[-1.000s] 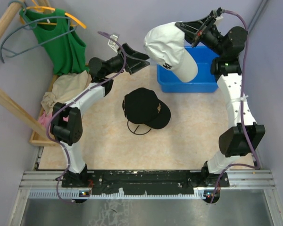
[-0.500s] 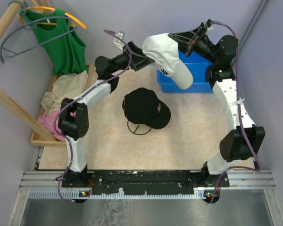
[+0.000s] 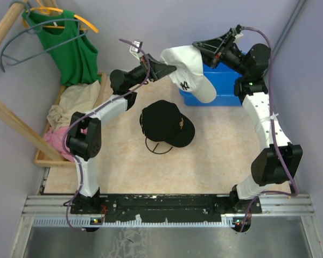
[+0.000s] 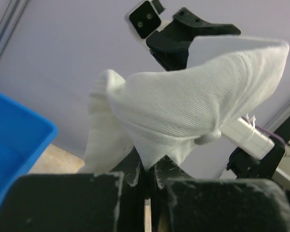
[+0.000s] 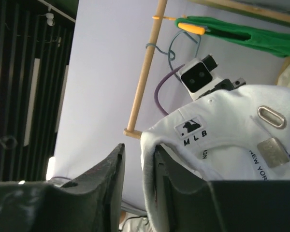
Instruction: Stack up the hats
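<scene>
A white hat [image 3: 189, 75] hangs in the air above the blue bin's left end, between my two grippers. My left gripper [image 3: 169, 68] is shut on a pinch of its crown fabric; the left wrist view shows the cloth [image 4: 193, 111] squeezed between the closed fingers [image 4: 150, 169]. My right gripper [image 3: 198, 47] is at the hat's rear band with its jaws parted. In the right wrist view the band [image 5: 152, 159] rests against one finger, with a gap to the other [image 5: 137, 150]. A black hat [image 3: 167, 123] lies on the table below.
The blue bin [image 3: 231, 91] stands at the back right. A dark wire loop [image 3: 159, 148] pokes out under the black hat. At the left are a green top on a hanger [image 3: 70, 48], a beige cloth [image 3: 78, 99] and a pink cloth [image 3: 51, 137] in a wooden tray [image 3: 40, 156].
My left gripper has reached in and closed on the white hat's crown. My right gripper's jaws have come apart. The hat has shifted a little to the left.
</scene>
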Motion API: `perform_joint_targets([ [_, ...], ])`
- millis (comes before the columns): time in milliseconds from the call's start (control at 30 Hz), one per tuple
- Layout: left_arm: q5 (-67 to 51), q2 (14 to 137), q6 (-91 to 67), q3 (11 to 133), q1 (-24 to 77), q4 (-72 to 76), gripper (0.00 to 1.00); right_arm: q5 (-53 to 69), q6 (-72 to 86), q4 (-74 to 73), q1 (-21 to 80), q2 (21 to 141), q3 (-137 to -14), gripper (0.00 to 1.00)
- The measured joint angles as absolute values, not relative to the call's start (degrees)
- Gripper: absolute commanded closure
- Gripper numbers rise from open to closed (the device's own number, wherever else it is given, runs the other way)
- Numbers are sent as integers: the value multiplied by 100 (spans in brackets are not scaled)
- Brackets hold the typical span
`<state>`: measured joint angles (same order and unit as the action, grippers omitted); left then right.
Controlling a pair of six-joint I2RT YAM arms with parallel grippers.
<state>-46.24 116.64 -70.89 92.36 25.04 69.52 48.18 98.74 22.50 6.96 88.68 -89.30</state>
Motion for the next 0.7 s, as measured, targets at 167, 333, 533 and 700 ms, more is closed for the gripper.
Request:
perform_joint_targets([
  [167, -4104, 11212, -7627, 8434, 2469, 6530, 100, 4954, 8722, 1920, 340, 8836, -8912, 53],
  [333, -3546, 10735, -8377, 7846, 2434, 6283, 100, 4711, 6652, 1039, -71, 8342, -8538, 48],
  [533, -2993, 10506, -9400, 7773, 2434, 6060, 100, 4405, 4265, 248, -75, 7231, -7754, 44],
  [700, -2609, 10280, -9939, 7776, 2434, 5599, 100, 4429, 3651, 687, -75, 6512, -6716, 41],
])
